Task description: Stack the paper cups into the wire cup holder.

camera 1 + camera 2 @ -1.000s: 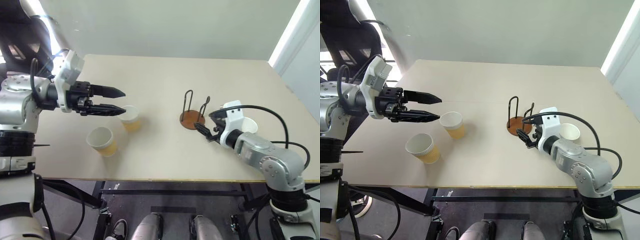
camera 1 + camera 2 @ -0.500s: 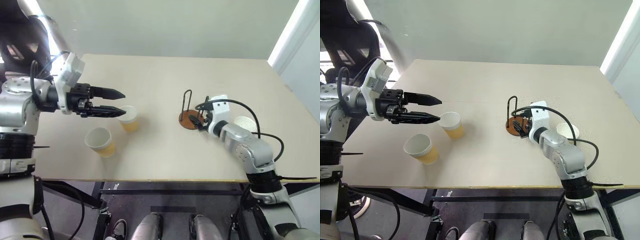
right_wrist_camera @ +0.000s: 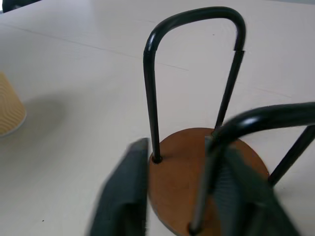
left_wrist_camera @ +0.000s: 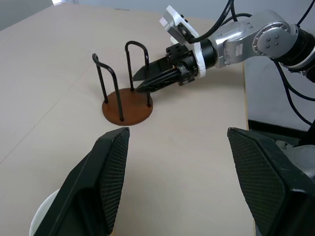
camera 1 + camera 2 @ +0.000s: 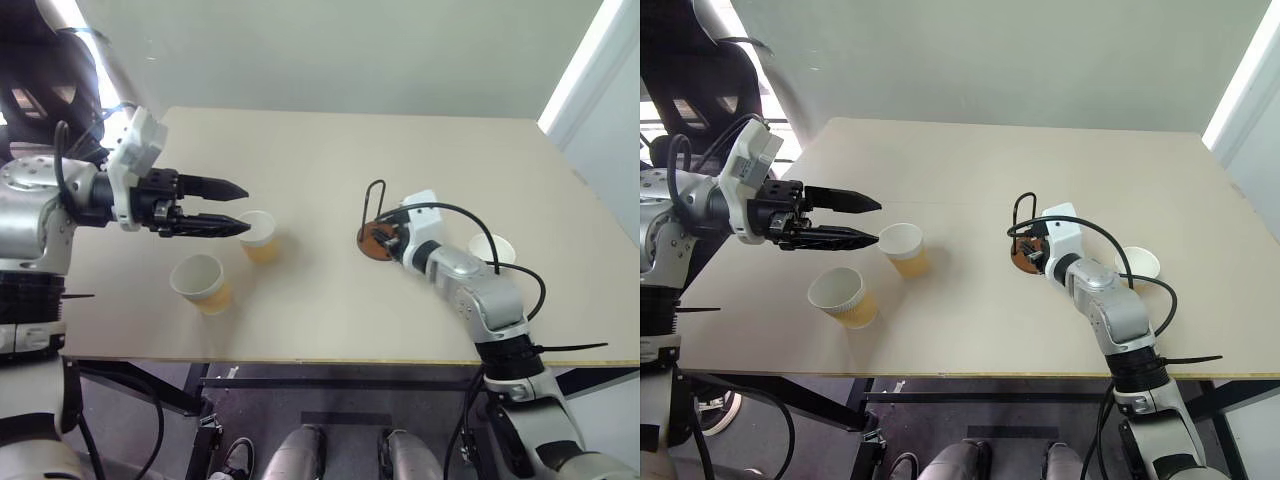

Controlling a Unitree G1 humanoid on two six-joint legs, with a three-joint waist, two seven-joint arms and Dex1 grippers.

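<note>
The wire cup holder (image 5: 374, 232), a brown disc with two dark wire loops, stands mid-table. My right gripper (image 4: 141, 83) reaches it from the right. Its fingers (image 3: 125, 196) have narrowed around a leg of the nearer loop (image 3: 204, 191). One paper cup (image 5: 259, 236) stands upright left of centre, and a second (image 5: 203, 283) stands nearer the front edge. A third (image 5: 493, 248) sits behind my right forearm. My left gripper (image 5: 243, 207) hovers open and level just left of the first cup, with nothing in it. That cup's rim (image 4: 43, 219) shows beside a left finger (image 4: 110, 182).
The tan table (image 5: 330, 150) ends in a front edge close to the second cup and a right edge beyond the third cup. Black cables loop off my right forearm (image 5: 470, 285) over the table.
My right gripper has moved left and forward up to the holder, and its fingers have closed in around a wire loop. The third cup now shows more fully. My left arm has stayed put.
</note>
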